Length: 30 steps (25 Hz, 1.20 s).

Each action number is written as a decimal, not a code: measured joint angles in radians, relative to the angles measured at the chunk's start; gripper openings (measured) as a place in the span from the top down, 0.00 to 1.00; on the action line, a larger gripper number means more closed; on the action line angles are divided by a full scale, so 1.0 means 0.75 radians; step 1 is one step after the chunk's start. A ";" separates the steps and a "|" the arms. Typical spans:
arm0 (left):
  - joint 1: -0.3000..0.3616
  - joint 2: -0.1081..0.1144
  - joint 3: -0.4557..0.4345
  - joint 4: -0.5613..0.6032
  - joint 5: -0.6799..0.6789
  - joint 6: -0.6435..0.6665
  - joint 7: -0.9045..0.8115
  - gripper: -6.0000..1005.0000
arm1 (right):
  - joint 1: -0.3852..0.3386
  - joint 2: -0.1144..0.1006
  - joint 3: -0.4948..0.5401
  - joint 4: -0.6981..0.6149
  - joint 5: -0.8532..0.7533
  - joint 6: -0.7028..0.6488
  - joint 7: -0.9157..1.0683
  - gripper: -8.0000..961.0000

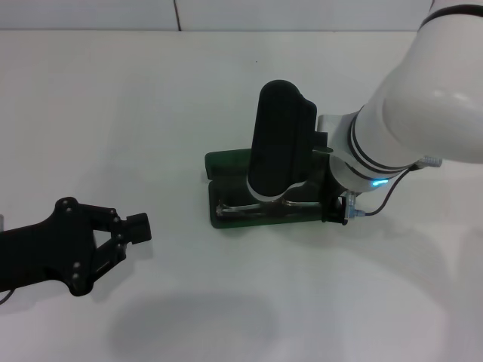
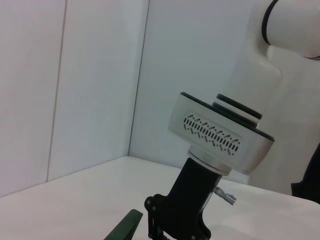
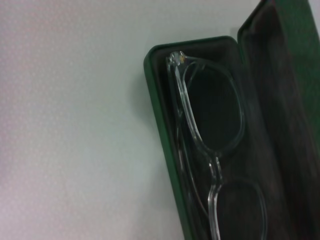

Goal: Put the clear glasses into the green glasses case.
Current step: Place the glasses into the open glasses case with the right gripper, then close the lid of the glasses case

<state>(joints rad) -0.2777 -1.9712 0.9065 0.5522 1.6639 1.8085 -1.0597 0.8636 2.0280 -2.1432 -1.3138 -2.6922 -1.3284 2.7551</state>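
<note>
The green glasses case [image 1: 225, 163] lies open in the middle of the table; one edge of it shows as a green sliver [image 2: 125, 228] in the left wrist view. The clear glasses [image 3: 186, 107] lie inside the case's lower half [image 3: 161, 130] on the dark lining, beside the raised lid. The head view shows their clear frame [image 1: 240, 206] in the front half. My right arm's black-topped wrist housing [image 1: 281, 136] hangs right over the case and the right gripper's shut black fingers show at the case's right end. My left gripper [image 1: 138, 228] hovers shut at the lower left, far from the case.
The table [image 1: 113, 113] is plain white, with a white wall behind it. A cable [image 1: 385, 197] loops off the right wrist just right of the case.
</note>
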 joint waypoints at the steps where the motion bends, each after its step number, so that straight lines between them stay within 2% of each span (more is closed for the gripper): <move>1: 0.000 0.000 0.000 0.000 0.000 0.000 0.000 0.93 | 0.000 0.000 0.000 -0.006 0.000 -0.001 0.000 0.99; 10: 0.000 0.000 0.000 -0.001 -0.003 -0.002 0.000 0.93 | 0.000 0.000 0.002 -0.160 -0.015 -0.167 0.088 0.99; 20: -0.008 -0.001 0.000 -0.005 -0.002 -0.002 0.000 0.93 | -0.017 0.000 0.008 -0.170 0.006 -0.287 0.113 0.99; 30: -0.018 -0.002 0.000 -0.016 -0.005 -0.002 0.000 0.93 | -0.020 0.000 0.000 -0.096 0.005 -0.217 0.102 0.99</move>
<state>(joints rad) -0.2912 -1.9727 0.9065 0.5399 1.6601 1.8070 -1.0600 0.8483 2.0278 -2.1432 -1.3859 -2.6884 -1.4912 2.8319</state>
